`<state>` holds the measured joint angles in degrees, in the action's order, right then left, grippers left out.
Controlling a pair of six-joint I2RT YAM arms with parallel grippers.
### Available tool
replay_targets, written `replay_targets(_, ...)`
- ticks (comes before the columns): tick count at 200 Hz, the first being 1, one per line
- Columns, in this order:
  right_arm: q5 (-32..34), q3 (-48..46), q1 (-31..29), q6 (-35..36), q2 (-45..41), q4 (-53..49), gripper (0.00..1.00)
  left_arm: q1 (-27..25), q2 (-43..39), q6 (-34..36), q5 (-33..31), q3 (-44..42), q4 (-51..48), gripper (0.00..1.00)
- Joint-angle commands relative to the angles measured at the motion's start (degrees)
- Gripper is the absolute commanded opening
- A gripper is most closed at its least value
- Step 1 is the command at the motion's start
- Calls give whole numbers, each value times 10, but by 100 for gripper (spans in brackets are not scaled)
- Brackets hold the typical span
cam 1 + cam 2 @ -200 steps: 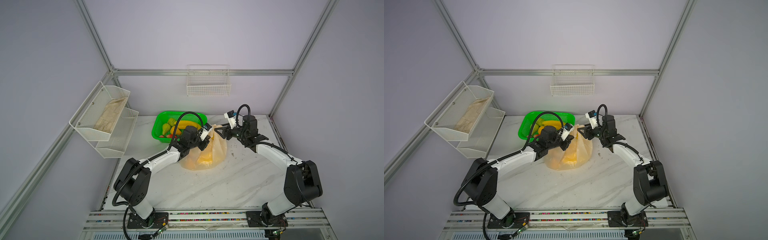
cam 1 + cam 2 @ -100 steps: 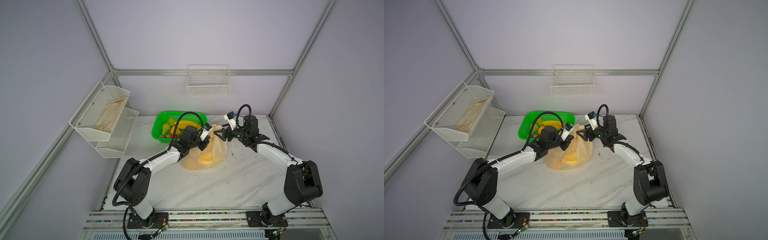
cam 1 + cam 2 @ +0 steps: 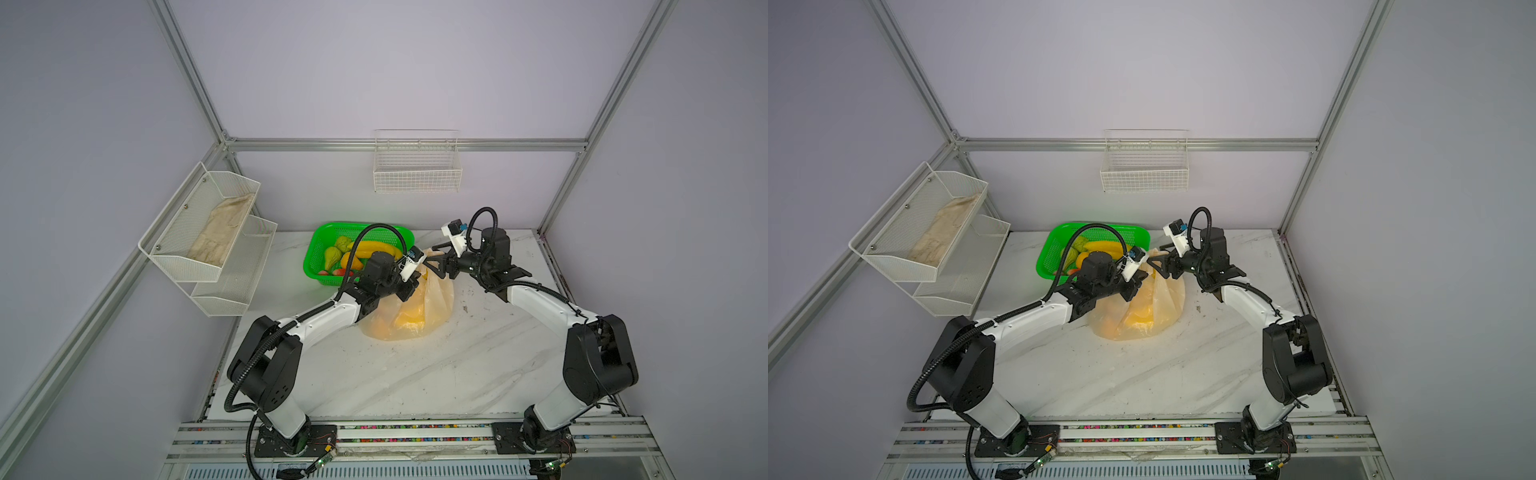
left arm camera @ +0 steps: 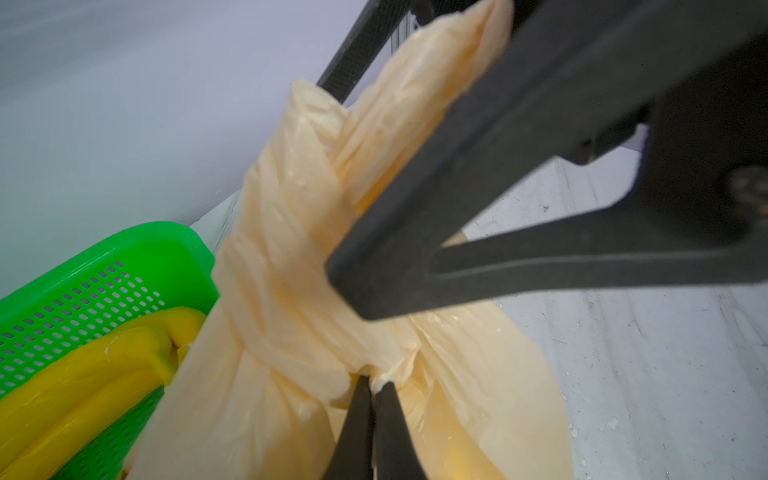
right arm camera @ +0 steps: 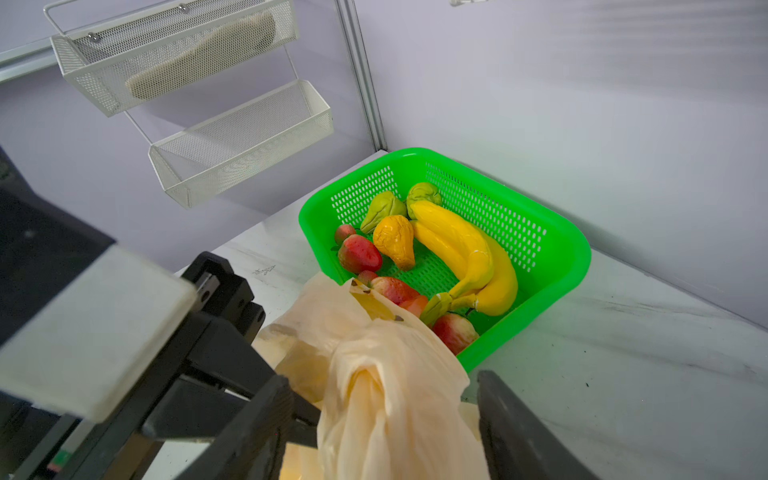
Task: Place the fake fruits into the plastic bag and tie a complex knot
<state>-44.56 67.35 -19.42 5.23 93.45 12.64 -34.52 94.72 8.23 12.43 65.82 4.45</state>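
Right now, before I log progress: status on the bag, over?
Left hand shut on bag strip. Right hand open, astride the bag's twisted top. Fruit still in basket, close behind.

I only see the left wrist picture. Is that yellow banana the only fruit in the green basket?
Observer: No. The right wrist view shows green pears, an orange pear and red apples beside the banana bunch.
Visitor: What's the black wedge across my picture?
Observer: The right gripper; its fingers stand open either side of the twisted handles of the plastic bag.
Visitor: Anything else around?
Observer: In both top views a white mesh rack on the side wall holds a beige cloth.
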Motion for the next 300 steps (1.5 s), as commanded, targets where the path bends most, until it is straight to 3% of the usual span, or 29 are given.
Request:
replay_targets(1, 2, 27, -9, 15, 16, -4, 72, -1, -12, 13, 8, 4, 0, 0)
replay_targets(55, 1, 57, -9, 61, 39, -80, 70, -2, -12, 17, 9, 4, -2, 0)
replay_targets(124, -13, 70, -9, 71, 54, -101, 57, -3, -9, 23, 9, 4, -3, 0)
replay_targets(194, -22, 68, -9, 72, 50, -93, 31, -6, -1, 34, 19, 4, -4, 0)
replay_targets(254, -25, 61, -9, 85, 33, -86, 2, -6, 6, 58, 4, 9, -24, 0)
replay_targets(300, -23, 44, -9, 114, 4, -72, 0, -6, -32, 62, 11, 19, -108, 39)
